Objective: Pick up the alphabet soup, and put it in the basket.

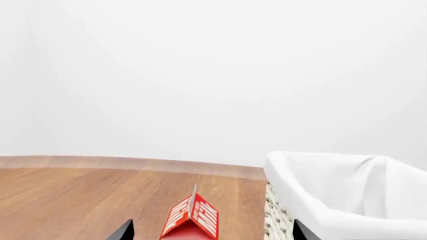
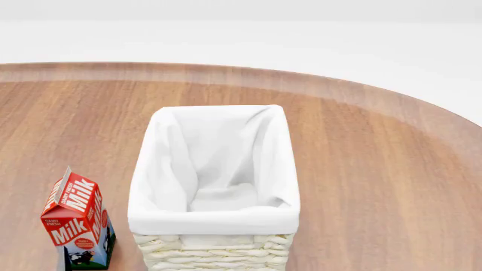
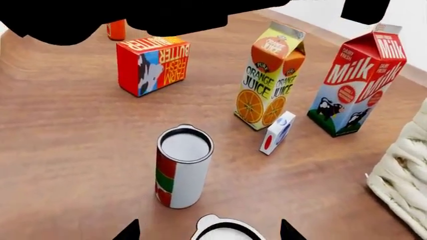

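In the right wrist view, the pale silvery-white top of the alphabet soup (image 3: 224,231) shows at the frame edge; its label is out of view. My right gripper (image 3: 210,232) is open, its dark fingertips (image 3: 130,231) standing either side of that top, apart from it. The basket (image 2: 214,217), cream wicker with a white cloth lining, stands mid-table with nothing inside; its woven wall (image 3: 407,175) is also in the right wrist view. My left gripper (image 1: 213,233) is open and holds nothing, beside the basket's cloth rim (image 1: 333,190). Only one dark gripper fingertip shows in the head view.
A red and green can (image 3: 183,167) stands just beyond the soup. Further off are a small white box (image 3: 277,132), an orange juice carton (image 3: 270,75), a butter box (image 3: 152,65), an orange item (image 3: 116,30) and a milk carton (image 3: 357,80), which stands left of the basket (image 2: 78,223).
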